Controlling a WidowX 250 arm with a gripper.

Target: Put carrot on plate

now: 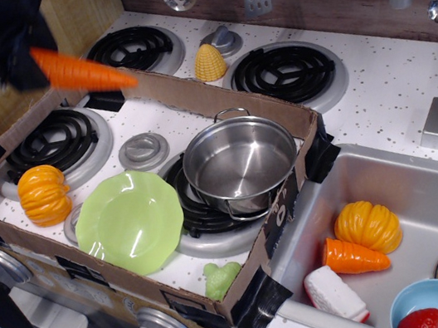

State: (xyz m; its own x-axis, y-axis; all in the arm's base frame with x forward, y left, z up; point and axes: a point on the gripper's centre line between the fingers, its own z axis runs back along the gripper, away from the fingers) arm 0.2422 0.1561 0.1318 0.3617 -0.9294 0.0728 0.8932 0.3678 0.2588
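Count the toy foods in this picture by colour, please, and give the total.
Orange: 4 – held carrot, pumpkin in box, pumpkin in sink, stubby carrot
Yellow: 1 – corn
Green: 1 – small piece
Red: 1 – strawberry
White: 1 – wedge
Total: 8

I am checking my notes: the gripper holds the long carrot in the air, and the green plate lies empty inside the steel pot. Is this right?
One detail is wrong. The gripper does hold the carrot in the air, but the empty plate lies beside the pot, to its left, not inside it. The observation.image view shows this.
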